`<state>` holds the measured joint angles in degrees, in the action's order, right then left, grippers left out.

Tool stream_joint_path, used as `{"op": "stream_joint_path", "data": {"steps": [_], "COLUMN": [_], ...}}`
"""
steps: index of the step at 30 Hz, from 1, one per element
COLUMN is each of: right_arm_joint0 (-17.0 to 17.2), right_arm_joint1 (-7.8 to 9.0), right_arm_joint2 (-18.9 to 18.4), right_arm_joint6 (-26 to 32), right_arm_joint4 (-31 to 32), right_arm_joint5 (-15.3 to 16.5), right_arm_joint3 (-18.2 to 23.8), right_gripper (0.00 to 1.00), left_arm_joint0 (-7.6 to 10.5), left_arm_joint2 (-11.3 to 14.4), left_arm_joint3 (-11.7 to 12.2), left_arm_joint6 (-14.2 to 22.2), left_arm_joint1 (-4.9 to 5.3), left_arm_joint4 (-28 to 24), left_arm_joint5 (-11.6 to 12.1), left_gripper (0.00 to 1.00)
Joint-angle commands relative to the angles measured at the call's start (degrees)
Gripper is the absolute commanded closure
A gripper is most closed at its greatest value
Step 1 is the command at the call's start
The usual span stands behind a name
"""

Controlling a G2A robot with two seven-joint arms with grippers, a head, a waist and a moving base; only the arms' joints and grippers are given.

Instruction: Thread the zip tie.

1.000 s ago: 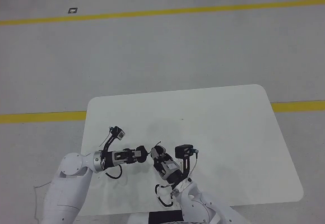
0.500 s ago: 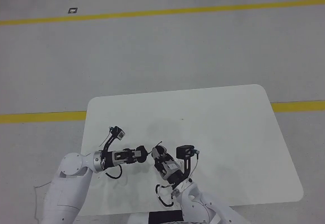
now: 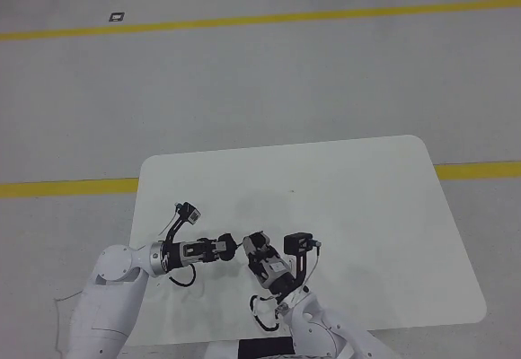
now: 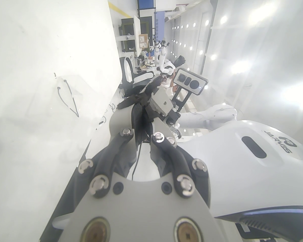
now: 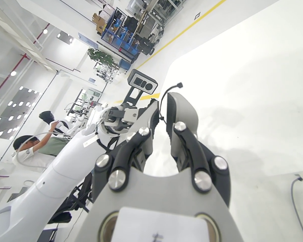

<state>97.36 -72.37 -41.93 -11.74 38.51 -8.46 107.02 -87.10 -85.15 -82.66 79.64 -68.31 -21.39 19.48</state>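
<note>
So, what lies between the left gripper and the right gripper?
Only the thin black zip tie. The right wrist view shows it rising between the fingers of the right gripper, with the left gripper close behind it.

Thin black zip tie (image 5: 161, 103), curved, apparently held mid-strap.

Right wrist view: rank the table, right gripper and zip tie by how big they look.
1. table
2. right gripper, close second, inflated by nearness to the camera
3. zip tie, a thin black strand between its fingers
</note>
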Motion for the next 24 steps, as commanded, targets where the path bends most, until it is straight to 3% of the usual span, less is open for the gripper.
{"op": "stream_joint_path", "data": {"steps": [1, 7, 13, 24], "right_arm_joint0": [0.4, 2.3, 5.6, 5.7], "right_arm_joint1": [0.11, 0.68, 2.08, 2.16], "right_arm_joint2": [-0.4, -2.2, -6.0, -6.2], "right_arm_joint6": [-0.2, 0.6, 4.0, 4.2], "right_arm_joint4": [0.2, 1.0, 2.6, 2.8], "right_arm_joint5": [0.2, 1.9, 5.7, 5.8], "right_arm_joint3": [0.5, 2.2, 4.4, 4.5], "right_gripper": [0.0, 0.0, 0.0, 0.0], "left_arm_joint0": [0.0, 0.0, 0.0, 0.0], "left_arm_joint2": [0.0, 0.0, 0.0, 0.0], "left_arm_joint3": [0.0, 0.0, 0.0, 0.0], "left_arm_joint6": [0.0, 0.0, 0.0, 0.0], "left_arm_joint1": [0.0, 0.0, 0.0, 0.0], "left_arm_joint4": [0.0, 0.0, 0.0, 0.0], "left_arm_joint5": [0.0, 0.0, 0.0, 0.0], "left_gripper": [1.0, 1.0, 1.0, 1.0]}}
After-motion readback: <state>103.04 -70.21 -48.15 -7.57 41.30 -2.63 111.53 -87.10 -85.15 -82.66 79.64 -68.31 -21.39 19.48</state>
